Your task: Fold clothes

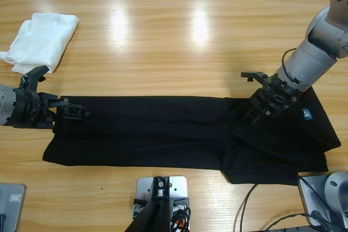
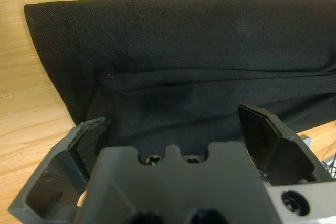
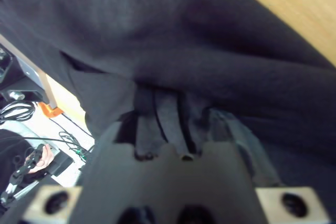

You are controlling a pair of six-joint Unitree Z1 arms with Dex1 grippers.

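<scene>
The black trousers lie folded lengthwise into a long strip along the table's front, with their wider end and a small teal label point(image 1: 308, 114) at the right. My left gripper point(image 1: 61, 93) comes in from the left edge and sits at the strip's left end. In the left wrist view the left gripper point(image 2: 176, 129) stands open, with flat black fabric point(image 2: 199, 51) just ahead. My right gripper point(image 1: 250, 96) reaches down from the upper right onto the trousers' right part. The right gripper point(image 3: 176, 124) is partly closed, and the cloth point(image 3: 168, 111) bunches into pleats between its jaws.
A folded white garment point(image 1: 41, 39) lies at the back left, apart from the trousers. Bare wooden table point(image 1: 174, 42) stretches behind the trousers. Cables point(image 3: 16, 111) show past the table edge in the right wrist view.
</scene>
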